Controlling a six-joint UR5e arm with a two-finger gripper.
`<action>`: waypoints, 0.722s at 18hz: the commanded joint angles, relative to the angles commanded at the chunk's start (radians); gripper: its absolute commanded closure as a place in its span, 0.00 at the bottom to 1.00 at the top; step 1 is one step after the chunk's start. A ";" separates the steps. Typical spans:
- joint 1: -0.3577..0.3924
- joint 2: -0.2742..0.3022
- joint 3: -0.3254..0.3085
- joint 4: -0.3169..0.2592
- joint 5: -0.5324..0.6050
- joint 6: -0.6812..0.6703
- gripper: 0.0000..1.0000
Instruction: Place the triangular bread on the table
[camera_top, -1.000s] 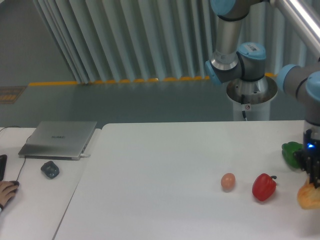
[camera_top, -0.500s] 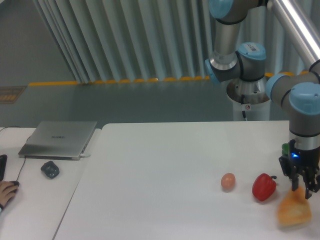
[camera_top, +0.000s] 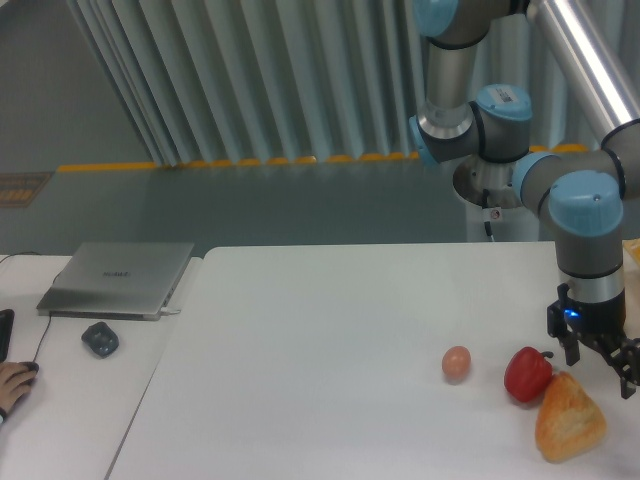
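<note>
The triangular bread (camera_top: 570, 422) lies on the table (camera_top: 320, 360) close to its near right corner, its rounded point toward the back and its broad browned base toward the front edge, and it seems to rest there under its own weight. Just to its left and nearly touching is a red bell pepper (camera_top: 527, 373), with a small tan egg (camera_top: 456, 363) a little further left along the same line. The gripper (camera_top: 598, 358) hangs well above and behind the bread's upper right side, fingers pointing down and spread apart with nothing between them. Judging by how things lie, the bread is already set down and the placing is as good as done. As for handling, the loaf looks light and somewhat yielding, with a dry crust that should give the fingers decent purchase but would dent or crumble under a hard squeeze; the sensible hold would be across the thicker middle of the wedge, on the two slanted flanks, rather than at the thin tip, where it could pivot or slip out. Over on the narrower desk at the far left sit a closed silver laptop (camera_top: 118, 278) and a dark mouse (camera_top: 100, 339).
</note>
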 joint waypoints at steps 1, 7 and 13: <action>0.009 0.009 0.002 -0.015 0.002 0.040 0.00; 0.072 0.055 0.032 -0.152 -0.015 0.339 0.00; 0.149 0.065 0.078 -0.281 -0.018 0.421 0.00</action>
